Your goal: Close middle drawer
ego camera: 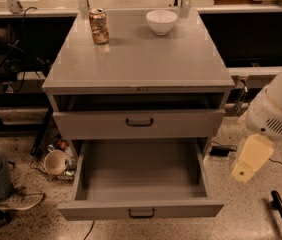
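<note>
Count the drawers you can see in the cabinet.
2: the top drawer slightly open; the middle drawer pulled far out below. Another may hide beneath. The gripper hangs at its right.

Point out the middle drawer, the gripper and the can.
middle drawer (91, 210): camera view, on its front panel, left of the handle.
gripper (246, 170): camera view, on the lower end of the cream piece, which hangs right of the drawer.
can (99, 26): camera view, on the middle of its side.
</note>
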Robot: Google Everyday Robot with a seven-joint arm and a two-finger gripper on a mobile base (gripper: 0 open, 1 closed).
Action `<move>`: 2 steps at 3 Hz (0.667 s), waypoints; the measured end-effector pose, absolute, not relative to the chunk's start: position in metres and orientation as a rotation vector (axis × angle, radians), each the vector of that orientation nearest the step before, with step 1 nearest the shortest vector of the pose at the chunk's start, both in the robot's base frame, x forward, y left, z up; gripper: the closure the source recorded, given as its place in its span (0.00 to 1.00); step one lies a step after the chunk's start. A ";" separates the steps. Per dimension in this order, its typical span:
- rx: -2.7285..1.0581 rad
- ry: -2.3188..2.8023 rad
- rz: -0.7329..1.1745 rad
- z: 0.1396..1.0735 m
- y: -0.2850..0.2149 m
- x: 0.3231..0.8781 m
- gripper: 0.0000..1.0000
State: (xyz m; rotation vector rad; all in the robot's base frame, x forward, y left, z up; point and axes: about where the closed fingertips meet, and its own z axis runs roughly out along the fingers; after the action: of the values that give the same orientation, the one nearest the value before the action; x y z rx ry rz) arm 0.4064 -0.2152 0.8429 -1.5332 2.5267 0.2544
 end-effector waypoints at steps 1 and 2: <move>-1.470 2.632 0.439 0.773 -0.199 0.379 0.00; -1.478 2.651 0.457 0.762 -0.199 0.371 0.00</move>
State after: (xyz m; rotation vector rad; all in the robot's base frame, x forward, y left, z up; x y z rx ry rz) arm 0.3711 -0.1986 0.7624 -1.4782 2.6509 0.4567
